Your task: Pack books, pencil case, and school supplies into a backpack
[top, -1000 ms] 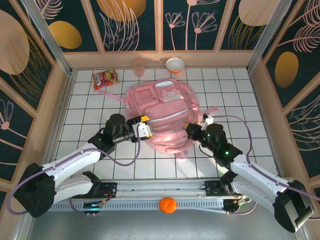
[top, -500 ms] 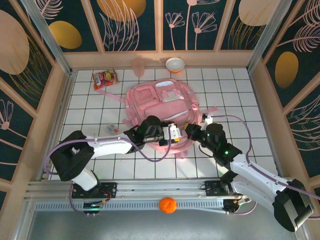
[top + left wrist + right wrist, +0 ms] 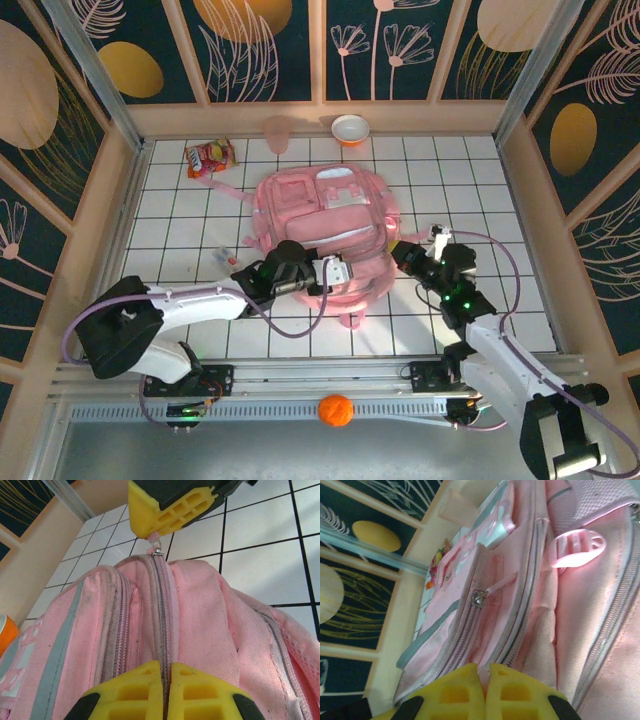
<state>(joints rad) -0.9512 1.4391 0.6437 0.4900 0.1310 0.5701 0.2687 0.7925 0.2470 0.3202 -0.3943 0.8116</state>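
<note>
Two grippers on one zip, and everything turns on that line. Far left on the counter (image 3: 480,180), a red snack bag (image 3: 226,257) lies by itself, well apart from the action and nearer the left arm. Moving in, the left gripper (image 3: 165,672) sits on the near part of the backpack (image 3: 320,205), jaws pressed together right over the zip track (image 3: 161,610). Whether they've caught a slider or just the ridge of cloth, I cannot tell. From those jaws the track runs straight away, and at its far end sits the zip pull (image 3: 157,545), its tab tucked up into the right gripper (image 3: 402,252). Those jaws are closed, seemingly pinching that tab. From above, the track's long axis runs left to right across the bag's near end, with a gripper at each end of it.

The backpack itself lies flat mid-counter, front pockets up. Its long axis runs near to far, and the carry loop points back toward the arm bases. My read: the opening has to be drawn along that line, and the right arm has the pull.
</note>
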